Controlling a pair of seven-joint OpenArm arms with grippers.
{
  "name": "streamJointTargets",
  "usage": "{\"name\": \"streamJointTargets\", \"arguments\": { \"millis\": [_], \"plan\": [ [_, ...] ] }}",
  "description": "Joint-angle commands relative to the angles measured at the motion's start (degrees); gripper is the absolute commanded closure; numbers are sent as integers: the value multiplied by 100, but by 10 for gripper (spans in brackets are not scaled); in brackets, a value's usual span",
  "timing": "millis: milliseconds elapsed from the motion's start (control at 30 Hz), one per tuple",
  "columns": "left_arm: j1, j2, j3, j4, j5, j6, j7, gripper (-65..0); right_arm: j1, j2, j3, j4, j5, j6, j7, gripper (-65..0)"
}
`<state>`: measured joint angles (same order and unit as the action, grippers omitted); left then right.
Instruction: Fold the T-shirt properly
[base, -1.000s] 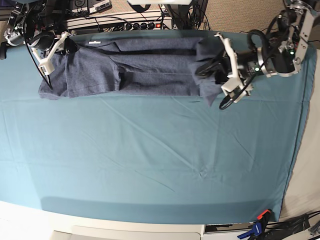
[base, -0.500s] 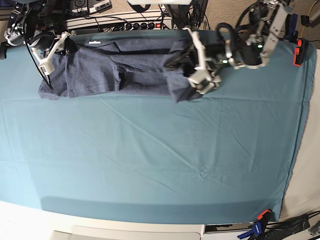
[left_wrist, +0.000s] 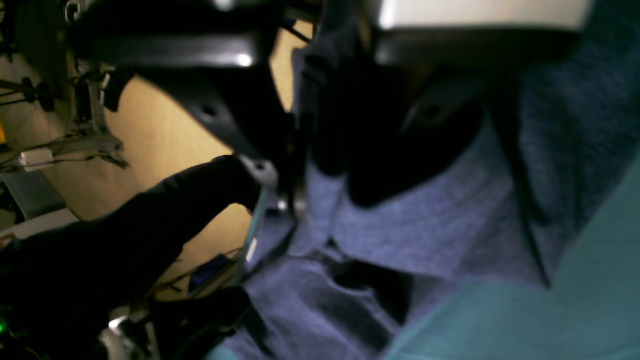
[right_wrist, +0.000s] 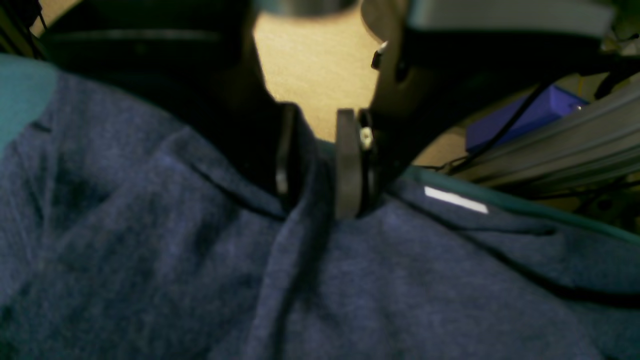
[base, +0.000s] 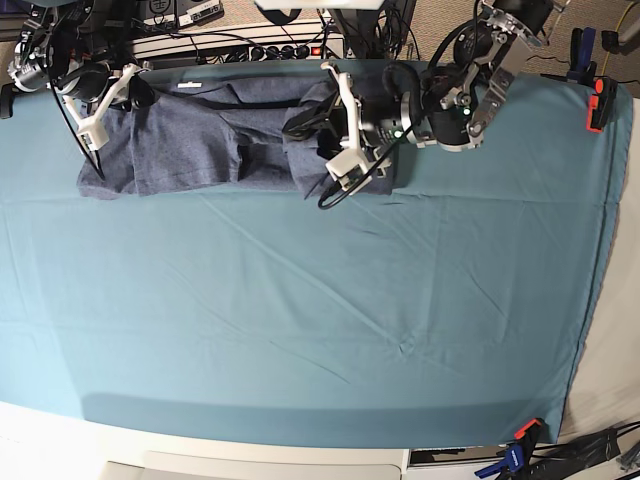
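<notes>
left arm swept inward, fingers (base: 322, 122) pinching t-shirt (base: 190, 140) hem; right fingers (base: 112, 100) clamp collar.

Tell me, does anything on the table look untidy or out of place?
Only the T-shirt. It lies bunched along the far edge of the table cloth, with its end near the left gripper rumpled into uneven folds. The right gripper pinches a ridge of fabric at the other end.

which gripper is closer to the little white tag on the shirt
Right. The right gripper pinches the T-shirt just beside the white tag at the far edge. The left gripper grips the folded-over end, farther along the shirt.
</notes>
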<state>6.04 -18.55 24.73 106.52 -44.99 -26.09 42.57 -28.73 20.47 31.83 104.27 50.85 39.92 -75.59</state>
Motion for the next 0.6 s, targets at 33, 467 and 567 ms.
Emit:
{"name": "streamJointTargets", "arguments": {
  "millis": [33, 467, 567],
  "plan": [
    [-48, 11, -11, 96, -127, -46, -90, 0, 2, 98, 52, 90, 72, 8, 122, -130],
    [-20, 0, -9, 96, -210, -48, -63, 0, 2, 98, 52, 90, 72, 8, 127, -130],
    [-17, 0, -9, 96, -210, -74, -61, 0, 2, 98, 52, 90, 72, 8, 127, -130]
  ]
}}
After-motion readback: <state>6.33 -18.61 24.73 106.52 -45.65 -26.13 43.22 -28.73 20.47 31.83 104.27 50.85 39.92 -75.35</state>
